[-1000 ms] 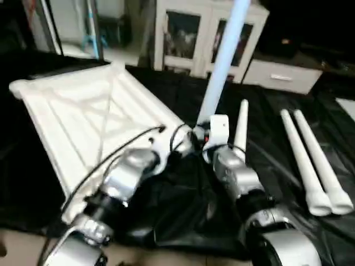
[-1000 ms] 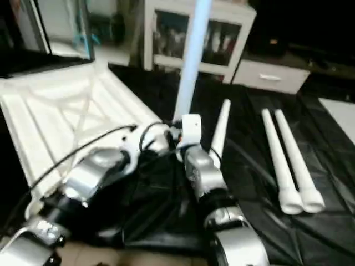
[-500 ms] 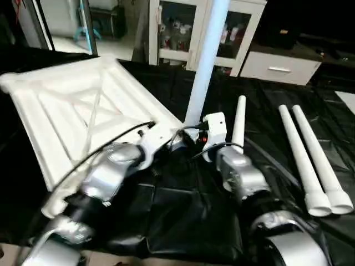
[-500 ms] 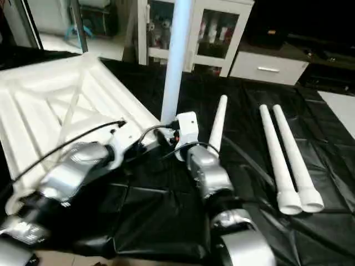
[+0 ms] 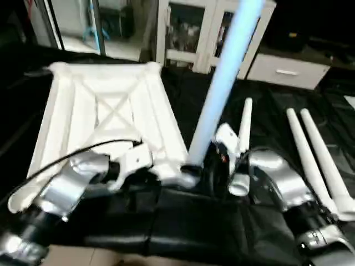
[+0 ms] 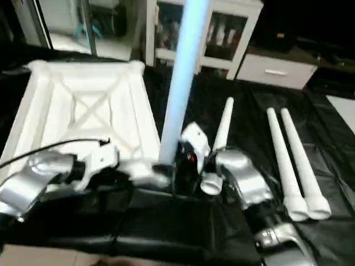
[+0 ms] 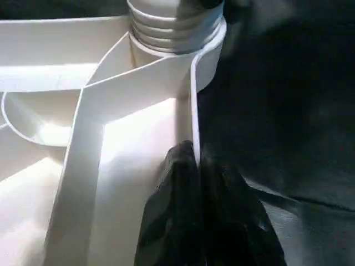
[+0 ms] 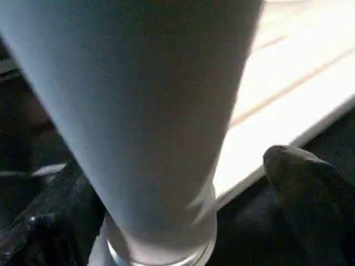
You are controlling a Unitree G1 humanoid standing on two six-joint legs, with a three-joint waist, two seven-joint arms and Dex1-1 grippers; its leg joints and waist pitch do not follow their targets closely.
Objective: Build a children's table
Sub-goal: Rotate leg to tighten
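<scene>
The white tabletop (image 5: 105, 111) lies ribbed side up on a black cloth. One white leg (image 5: 222, 83) stands upright in its near right corner socket (image 5: 186, 176), with thread rings (image 7: 172, 27) showing above the socket. My left gripper (image 7: 194, 152) is shut on the tabletop's rim just beside that socket, one black finger (image 7: 177, 183) on each side of the rim wall. My right gripper (image 5: 209, 166) sits at the base of the standing leg (image 8: 138, 111), open. Its finger (image 8: 299, 172) stands apart from the tube.
Three loose legs lie on the cloth to the right: one (image 5: 244, 133) close to my right forearm, and a pair (image 5: 313, 149) side by side further right. A white cabinet with glass doors (image 5: 205, 27) and a low drawer unit (image 5: 283, 72) stand behind.
The tabletop has swung round from a diagonal to nearly square with me. Its corner with the standing leg has come nearer. Both grippers moved with that corner.
</scene>
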